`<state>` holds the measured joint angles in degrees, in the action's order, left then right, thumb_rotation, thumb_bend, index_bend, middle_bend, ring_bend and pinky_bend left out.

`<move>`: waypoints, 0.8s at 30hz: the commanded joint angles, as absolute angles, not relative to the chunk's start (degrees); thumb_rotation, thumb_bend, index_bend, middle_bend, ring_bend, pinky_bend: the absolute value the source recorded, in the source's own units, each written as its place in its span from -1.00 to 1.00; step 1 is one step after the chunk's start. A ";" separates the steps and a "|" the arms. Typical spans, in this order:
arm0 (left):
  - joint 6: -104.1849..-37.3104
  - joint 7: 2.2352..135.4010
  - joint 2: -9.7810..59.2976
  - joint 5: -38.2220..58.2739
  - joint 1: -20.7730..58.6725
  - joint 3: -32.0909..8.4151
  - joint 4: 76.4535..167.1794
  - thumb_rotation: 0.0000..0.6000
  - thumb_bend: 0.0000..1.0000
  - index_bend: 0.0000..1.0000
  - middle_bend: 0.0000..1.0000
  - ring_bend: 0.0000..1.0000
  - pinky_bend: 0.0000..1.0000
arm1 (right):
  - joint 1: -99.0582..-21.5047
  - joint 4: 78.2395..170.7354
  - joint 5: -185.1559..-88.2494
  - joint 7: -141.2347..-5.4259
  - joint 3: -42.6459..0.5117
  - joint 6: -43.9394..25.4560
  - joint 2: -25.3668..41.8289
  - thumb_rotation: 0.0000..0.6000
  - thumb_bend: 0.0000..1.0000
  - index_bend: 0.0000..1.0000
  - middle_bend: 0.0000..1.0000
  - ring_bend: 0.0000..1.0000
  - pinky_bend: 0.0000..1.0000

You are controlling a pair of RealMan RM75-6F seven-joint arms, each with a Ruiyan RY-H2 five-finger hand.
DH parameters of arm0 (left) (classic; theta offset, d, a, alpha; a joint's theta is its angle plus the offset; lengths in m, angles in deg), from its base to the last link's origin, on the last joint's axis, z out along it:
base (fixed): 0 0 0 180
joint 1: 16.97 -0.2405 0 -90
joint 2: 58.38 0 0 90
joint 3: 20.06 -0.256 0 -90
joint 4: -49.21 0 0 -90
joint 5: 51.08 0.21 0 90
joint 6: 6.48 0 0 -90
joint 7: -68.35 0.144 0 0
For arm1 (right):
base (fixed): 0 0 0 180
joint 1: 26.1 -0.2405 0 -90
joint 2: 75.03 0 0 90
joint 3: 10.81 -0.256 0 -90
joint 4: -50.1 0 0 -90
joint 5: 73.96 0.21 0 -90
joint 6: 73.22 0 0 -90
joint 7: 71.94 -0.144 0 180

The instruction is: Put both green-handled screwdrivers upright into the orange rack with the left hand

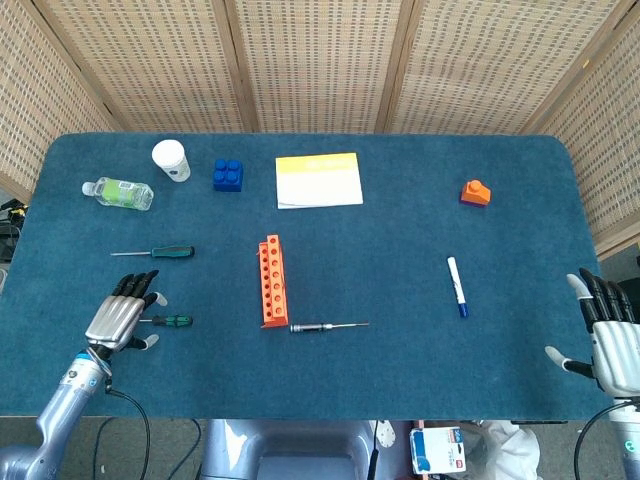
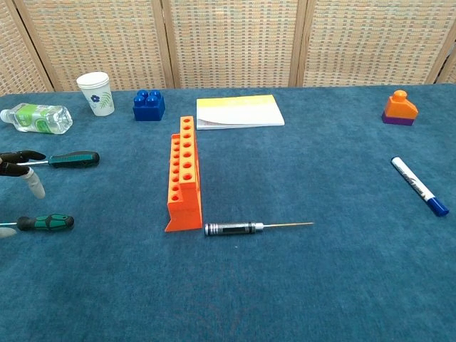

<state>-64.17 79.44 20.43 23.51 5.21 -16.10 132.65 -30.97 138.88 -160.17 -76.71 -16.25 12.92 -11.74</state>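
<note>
Two green-handled screwdrivers lie flat on the blue table left of the orange rack (image 1: 272, 281) (image 2: 184, 173). The far screwdriver (image 1: 165, 252) (image 2: 68, 159) points its shaft left. The near screwdriver (image 1: 171, 321) (image 2: 45, 222) lies closer to the front edge. My left hand (image 1: 121, 314) (image 2: 20, 171) hovers over the near screwdriver's shaft with its fingers spread and holds nothing. Its fingertips reach to just left of the green handle. At the front right edge of the table my right hand (image 1: 606, 335) is open and idle, seen only in the head view.
A black precision screwdriver (image 1: 327, 326) (image 2: 253, 227) lies at the rack's near end. At the back stand a plastic bottle (image 1: 119, 192), a paper cup (image 1: 171, 159), a blue brick (image 1: 228, 175) and a yellow-white notepad (image 1: 318, 179). An orange-purple block (image 1: 476, 192) and a marker (image 1: 457, 286) lie to the right.
</note>
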 commanded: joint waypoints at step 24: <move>-61.62 82.57 24.84 17.82 8.25 -16.37 130.79 1.00 -0.36 -0.18 -1.00 -1.00 -1.00 | -31.50 138.78 -159.35 -76.82 -16.05 11.35 -11.69 1.00 -1.00 -1.00 -1.00 -1.00 -1.00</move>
